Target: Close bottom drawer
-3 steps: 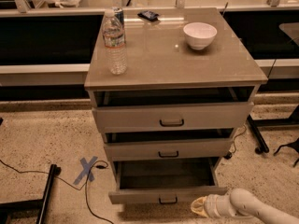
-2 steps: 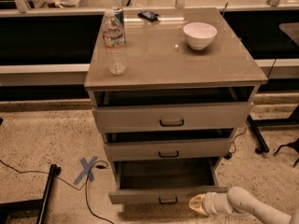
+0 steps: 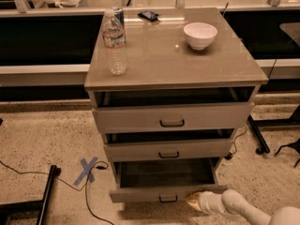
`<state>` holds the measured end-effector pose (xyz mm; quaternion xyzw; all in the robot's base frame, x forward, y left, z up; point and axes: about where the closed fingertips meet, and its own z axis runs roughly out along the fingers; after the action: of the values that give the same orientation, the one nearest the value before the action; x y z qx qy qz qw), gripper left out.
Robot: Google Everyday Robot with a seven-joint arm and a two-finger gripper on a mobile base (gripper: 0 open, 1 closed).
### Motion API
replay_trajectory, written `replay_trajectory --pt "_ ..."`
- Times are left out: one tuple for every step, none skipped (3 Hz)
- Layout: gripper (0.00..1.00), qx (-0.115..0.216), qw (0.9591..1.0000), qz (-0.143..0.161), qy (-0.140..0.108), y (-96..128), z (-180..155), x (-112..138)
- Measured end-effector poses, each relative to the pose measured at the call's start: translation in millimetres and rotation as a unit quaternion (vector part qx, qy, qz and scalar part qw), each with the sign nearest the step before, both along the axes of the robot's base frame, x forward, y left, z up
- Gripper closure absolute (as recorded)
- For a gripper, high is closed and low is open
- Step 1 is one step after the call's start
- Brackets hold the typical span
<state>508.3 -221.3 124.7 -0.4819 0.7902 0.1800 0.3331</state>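
The slim grey-beige bottom drawer (image 3: 140,194) with a small black bar handle (image 3: 168,199) stands pulled out of the grey-beige cabinet (image 3: 164,55) (farther than the two above). The gripper (image 3: 193,201) sits at its front panel, right of the handle; it is closed.

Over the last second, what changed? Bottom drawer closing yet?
Yes, just starting. The end effector, low by the right front corner of the bottom drawer, crept slightly left toward its front panel. Nothing was taken hold of or let go. The drawer is pulled out slightly less than before; the bottle and bowl have not moved.
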Motion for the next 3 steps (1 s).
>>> replay_trajectory --pt "1.00 0.001 0.9995 -0.014 -0.027 8.0 -2.1 17.2" --pt "1.00 0.014 0.9980 -0.026 -0.055 17.9 4.1 29.8" --pt "1.00 0.014 0.9980 -0.025 -0.055 18.5 3.9 29.6"
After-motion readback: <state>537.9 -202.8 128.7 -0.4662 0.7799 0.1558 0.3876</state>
